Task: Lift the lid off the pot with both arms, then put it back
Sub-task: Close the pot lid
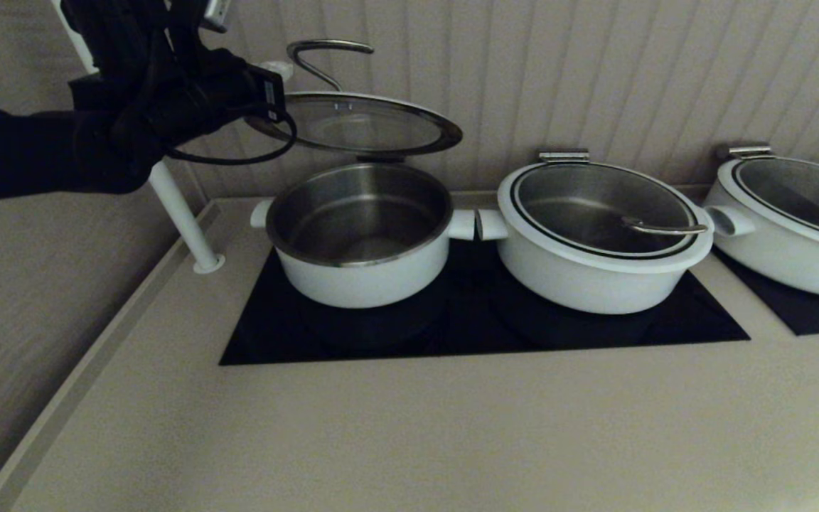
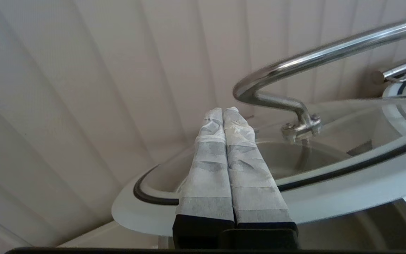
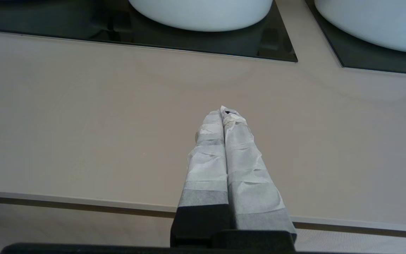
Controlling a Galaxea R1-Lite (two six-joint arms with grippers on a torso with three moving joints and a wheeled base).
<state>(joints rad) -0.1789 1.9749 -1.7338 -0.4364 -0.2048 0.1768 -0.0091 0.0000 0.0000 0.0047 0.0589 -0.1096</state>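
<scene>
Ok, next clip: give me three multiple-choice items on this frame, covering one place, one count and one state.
1. Where is the lid?
A. Seated on the pot
B. Raised above the pot
C. Flat on the counter

2. How many white pots does the head view show?
A. Two
B. Four
C. Three

3. How is the right claw?
A. Shut, over bare counter
B. Open around the lid's handle
C. Clamped on a pot handle

Key:
1 B: the lid hangs tilted over the open pot, with the left claw at its rim.
2 C: the pot, a middle pot and a right pot.
3 A: its fingers are pressed together with nothing between them.
</scene>
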